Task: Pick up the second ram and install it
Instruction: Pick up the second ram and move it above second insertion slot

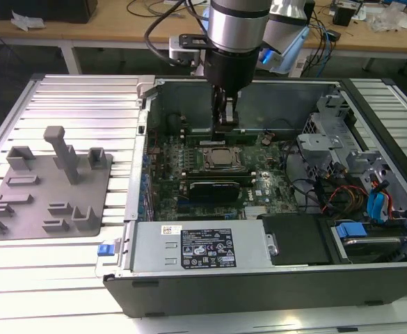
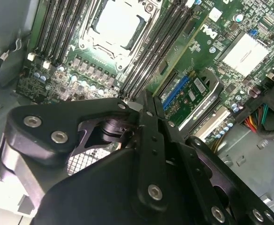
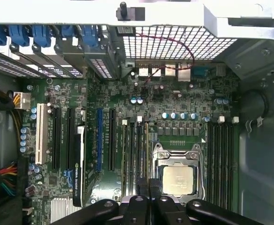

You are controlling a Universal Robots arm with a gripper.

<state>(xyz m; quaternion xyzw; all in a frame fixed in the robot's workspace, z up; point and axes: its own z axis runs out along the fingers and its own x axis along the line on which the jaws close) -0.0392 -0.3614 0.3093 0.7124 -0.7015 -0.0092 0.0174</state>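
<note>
1. The second ram (image 3: pixel 146 150) (image 2: pixel 183 51) is a thin green stick, seen edge-on in both wrist views. It runs straight out from the tip of the tool (image 3: pixel 149 183), parallel to the black memory slots (image 3: pixel 132 150) inside the open computer case (image 1: pixel 273 292).
2. The tool's fingers (image 3: pixel 143 187) are pressed together on the stick, pinching it, with only a slit between them.
3. In the first wrist view the ram lines up with the edge of the slot bank just beside the processor socket (image 3: pixel 178 180), on the side toward the black-topped card (image 3: pixel 78 173). Whether it sits in a slot or hangs above the board cannot be told.
4. In the exterior view the arm (image 1: pixel 238 28) hangs straight down into the case, and the tool's tip shows just beyond the socket. The card lies nearer than the socket, and the power supply (image 1: pixel 203 247) is nearest of all, along the case's near wall.
5. Drive bays with blue latches (image 1: pixel 377 205) and bundled cables (image 1: pixel 335 195) occupy the end of the case toward the exterior view's right.
6. The case lies on a slatted white table (image 1: pixel 85 104).
7. Also on the table, near the case toward the exterior view's left, sits a grey fixture (image 1: pixel 46 188) with upright posts and small pockets.
</note>
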